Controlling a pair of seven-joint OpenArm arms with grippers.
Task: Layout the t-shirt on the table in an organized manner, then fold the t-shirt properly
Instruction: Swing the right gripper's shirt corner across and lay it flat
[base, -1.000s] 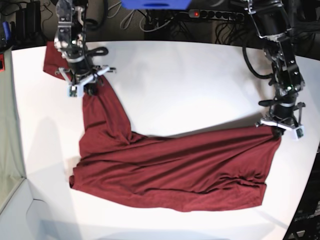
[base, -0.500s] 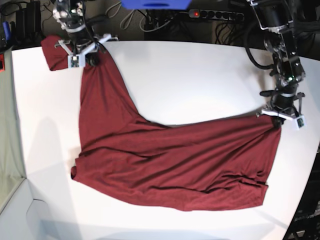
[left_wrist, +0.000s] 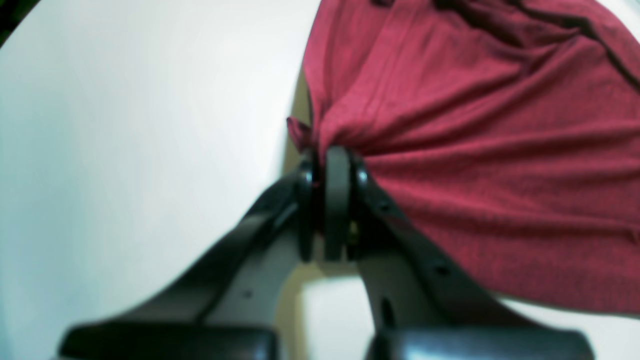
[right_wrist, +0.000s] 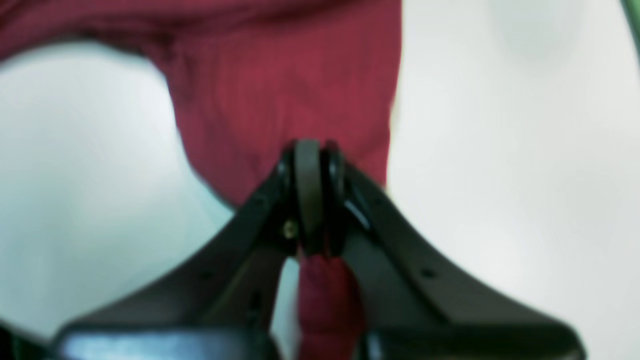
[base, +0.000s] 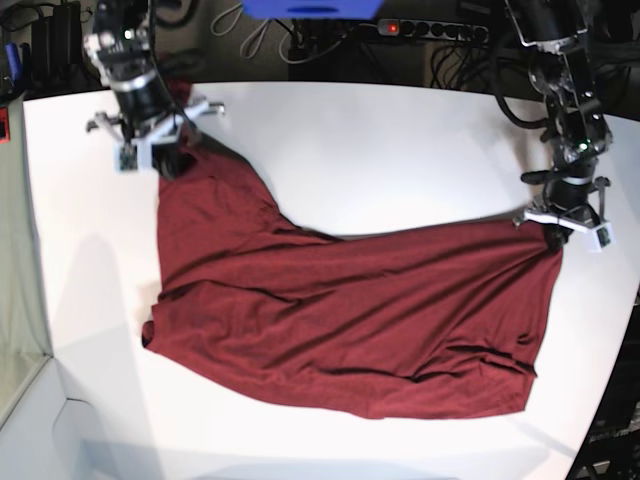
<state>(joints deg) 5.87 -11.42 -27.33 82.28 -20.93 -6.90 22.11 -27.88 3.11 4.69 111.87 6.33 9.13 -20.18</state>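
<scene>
The dark red t-shirt (base: 340, 310) lies spread across the white table (base: 380, 150), stretched between both arms. My left gripper (base: 556, 236) is at the base view's right, shut on the shirt's far right corner (left_wrist: 320, 135); its jaws pinch a small bunch of cloth. My right gripper (base: 166, 160) is at the far left, shut on the shirt's upper left corner, with fabric (right_wrist: 280, 90) fanning out beyond the closed fingers and a strip trapped below them. A crease runs diagonally from the left grip toward the middle.
Cables and a power strip (base: 420, 30) lie behind the table's far edge. A blue object (base: 310, 8) hangs above the back. The table's curved right edge (base: 620, 330) is close to the shirt's right side.
My right gripper rose with its corner, and the sleeve that lay beyond it is gone from sight. The left gripper moved a little, pulling the top edge taut.
</scene>
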